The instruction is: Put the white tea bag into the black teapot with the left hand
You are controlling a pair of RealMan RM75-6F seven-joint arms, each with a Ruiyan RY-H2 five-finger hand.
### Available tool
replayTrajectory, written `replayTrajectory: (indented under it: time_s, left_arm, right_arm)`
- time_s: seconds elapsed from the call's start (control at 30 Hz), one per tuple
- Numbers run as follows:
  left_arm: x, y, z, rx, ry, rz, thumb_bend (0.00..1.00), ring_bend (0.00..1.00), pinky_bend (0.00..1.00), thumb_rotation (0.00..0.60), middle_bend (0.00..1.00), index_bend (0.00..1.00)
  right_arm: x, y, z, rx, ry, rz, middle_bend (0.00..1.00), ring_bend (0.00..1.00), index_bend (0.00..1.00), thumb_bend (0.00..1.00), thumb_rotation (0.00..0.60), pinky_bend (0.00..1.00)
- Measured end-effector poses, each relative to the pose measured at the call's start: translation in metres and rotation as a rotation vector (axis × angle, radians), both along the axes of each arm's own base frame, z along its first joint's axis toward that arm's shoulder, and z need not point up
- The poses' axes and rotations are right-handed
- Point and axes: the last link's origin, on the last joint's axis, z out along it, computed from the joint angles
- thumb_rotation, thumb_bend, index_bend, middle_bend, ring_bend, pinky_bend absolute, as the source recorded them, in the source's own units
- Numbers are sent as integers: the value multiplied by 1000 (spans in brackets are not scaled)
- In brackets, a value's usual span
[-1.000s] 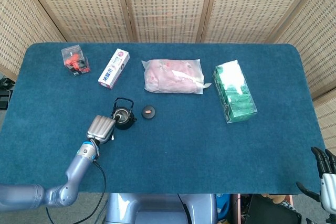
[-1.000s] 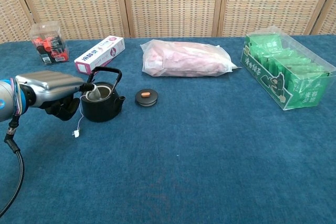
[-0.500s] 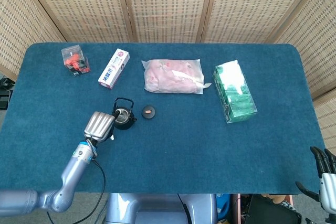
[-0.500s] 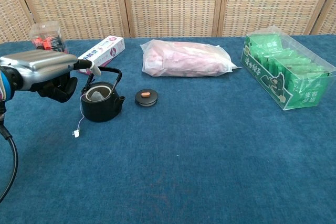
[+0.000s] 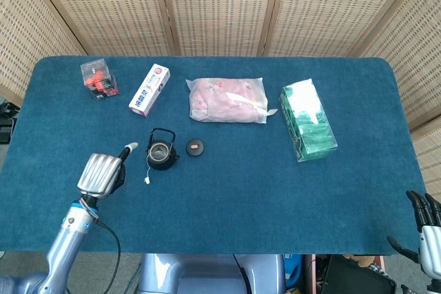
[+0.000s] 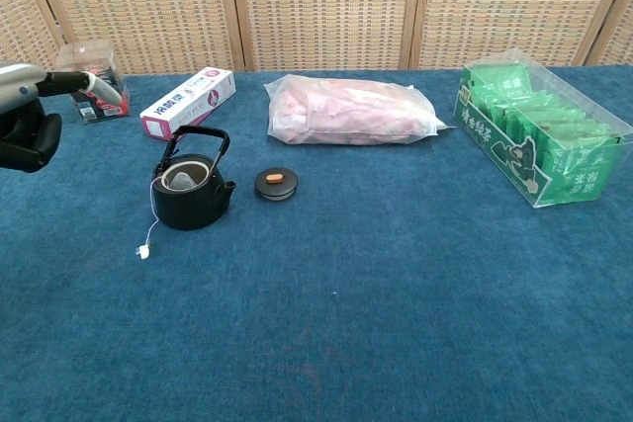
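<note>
Since a second ago my left hand (image 5: 102,173) has pulled back from the teapot (image 5: 160,155) and now sits well to its left, off the pot entirely. It holds nothing. One finger points out toward the pot and the rest look curled under, though the head view shows mostly the back of the hand, so I judge it empty and loosely closed rather than spread.

Next along, the tea bag (image 6: 182,179) lies inside the open mouth of the pot, a pale lump just below the rim. Its string (image 6: 152,219) runs over the left edge and down to the tag (image 6: 143,252) resting on the table (image 5: 227,204). So the bag is in, and I take the step now to be clearing away cleanly.

To do that well I should keep my hand high and draw it left, away from the trailing string. A brush on the tag could drag the bag back out. The upright handle is another thing to keep clear of.

Just right of the pot sits its lid (image 5: 196,147), untouched. Far right, at the frame's bottom corner, my right hand (image 5: 422,228) hangs off the table edge with fingers apart, holding nothing, and should stay there.
</note>
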Motion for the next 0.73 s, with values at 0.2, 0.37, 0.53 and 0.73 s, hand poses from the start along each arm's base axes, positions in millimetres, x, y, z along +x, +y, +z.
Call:
replayTrajectory:
  time_s: [0.2, 0.37, 0.53, 0.73]
  left_arm:
    - [-26, -27, 21, 60, -39, 37, 849, 315, 322, 600, 345, 118]
    - [-44, -53, 35, 115, -69, 49, 677, 19, 14, 600, 55, 31]
    - [-61, -86, 47, 176, -106, 73, 560, 0, 0, 600, 0, 0]
    - [-74, -118, 55, 205, -122, 112, 555, 0, 0, 600, 0, 0]
  right_arm:
    - [3, -5, 0, 2, 5, 20, 205, 67, 118, 8, 600, 157]
    - [6, -8, 0, 7, 10, 41, 187, 33, 118, 9, 600, 156]
    - [12, -11, -2, 17, 17, 72, 179, 22, 118, 8, 600, 154]
    - [16, -13, -4, 38, 19, 93, 179, 22, 118, 9, 600, 154]
